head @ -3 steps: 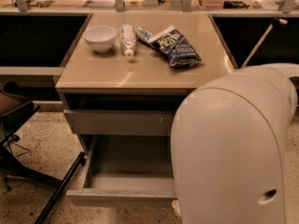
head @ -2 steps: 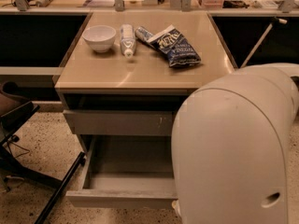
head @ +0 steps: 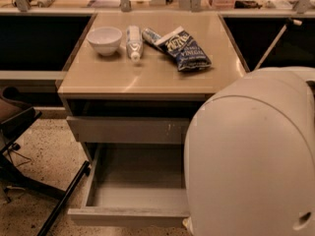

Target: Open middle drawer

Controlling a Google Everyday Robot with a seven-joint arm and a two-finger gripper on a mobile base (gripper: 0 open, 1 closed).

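The middle drawer (head: 129, 216) is pulled far out toward me, low in the view, and its shallow grey tray (head: 140, 181) is empty. Above it a grey drawer front with white scratches (head: 127, 130) stands only slightly out under the tabletop. My gripper is hidden behind the big white arm shell (head: 251, 156), which fills the lower right and covers the right end of the drawers.
On the beige tabletop (head: 147, 75) stand a white bowl (head: 104, 40), a white tube (head: 133, 42) and a blue snack bag (head: 184, 49). A black chair base (head: 29, 181) stands on the speckled floor at the left. Dark recesses flank the cabinet.
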